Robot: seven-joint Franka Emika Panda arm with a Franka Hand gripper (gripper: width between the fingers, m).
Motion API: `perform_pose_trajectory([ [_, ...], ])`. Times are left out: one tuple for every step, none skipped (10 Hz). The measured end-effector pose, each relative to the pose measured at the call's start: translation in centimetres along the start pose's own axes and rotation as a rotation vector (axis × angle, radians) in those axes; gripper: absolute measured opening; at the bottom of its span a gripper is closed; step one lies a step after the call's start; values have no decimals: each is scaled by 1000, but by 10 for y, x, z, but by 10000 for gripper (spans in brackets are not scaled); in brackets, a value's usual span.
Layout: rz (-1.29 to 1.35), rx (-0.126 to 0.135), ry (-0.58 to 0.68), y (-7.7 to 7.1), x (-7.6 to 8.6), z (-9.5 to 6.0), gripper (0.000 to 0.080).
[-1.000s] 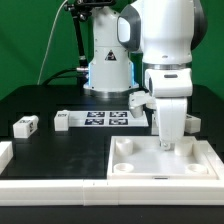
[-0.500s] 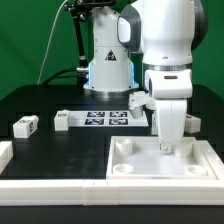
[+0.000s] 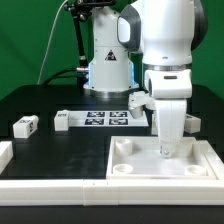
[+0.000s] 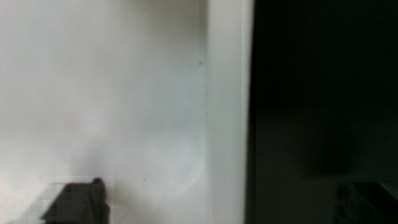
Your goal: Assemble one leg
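Observation:
My gripper [image 3: 168, 150] hangs upright over the back right part of the large white square tray [image 3: 160, 177], with its tips down near the tray's surface. In the wrist view my gripper [image 4: 219, 205] is open, its two dark fingertips [image 4: 75, 203] far apart. Between them lie only the white tray surface [image 4: 125, 100] and the black table beside it. One leg [image 3: 25, 125], a small white peg with a tag, lies on the table at the exterior view's left, far from the gripper. Another leg [image 3: 62, 119] lies by the marker board's left end.
The marker board [image 3: 105, 119] lies behind the tray. More small white tagged pieces sit behind the gripper [image 3: 139, 100] and to its right [image 3: 190, 122]. A white part [image 3: 5, 153] shows at the left edge. The robot base [image 3: 107, 70] stands at the back.
The gripper has opened. Nothing else has moved.

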State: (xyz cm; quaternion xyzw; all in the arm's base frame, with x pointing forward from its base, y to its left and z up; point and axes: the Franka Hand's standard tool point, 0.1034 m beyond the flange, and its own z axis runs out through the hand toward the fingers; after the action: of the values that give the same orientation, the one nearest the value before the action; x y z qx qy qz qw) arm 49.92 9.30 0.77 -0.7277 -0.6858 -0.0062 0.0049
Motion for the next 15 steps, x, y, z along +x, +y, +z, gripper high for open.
perform_pose_trajectory([
  [0, 0, 0, 0, 0, 0, 646],
  [0, 0, 0, 0, 0, 0, 646],
  [18, -2, 0, -1, 1, -2, 649],
  [45, -10, -3, -6, 4, -12, 649],
  [64, -17, -6, -14, 8, -23, 649],
  [76, -23, -8, -22, 11, -32, 649],
  [90, -28, -11, -28, 14, -40, 649],
  [95, -35, -11, -32, 17, -46, 649],
  [97, -32, -12, -32, 16, -44, 649],
  [122, -29, -11, -32, 15, -42, 649],
  [141, -29, -10, -32, 15, -42, 649],
  [215, -29, -9, -32, 15, -42, 649],
  [280, -28, -8, -32, 16, -42, 649],
  [413, -30, -1, -34, 18, -41, 649],
  [556, -36, 15, -40, 25, -39, 649],
])
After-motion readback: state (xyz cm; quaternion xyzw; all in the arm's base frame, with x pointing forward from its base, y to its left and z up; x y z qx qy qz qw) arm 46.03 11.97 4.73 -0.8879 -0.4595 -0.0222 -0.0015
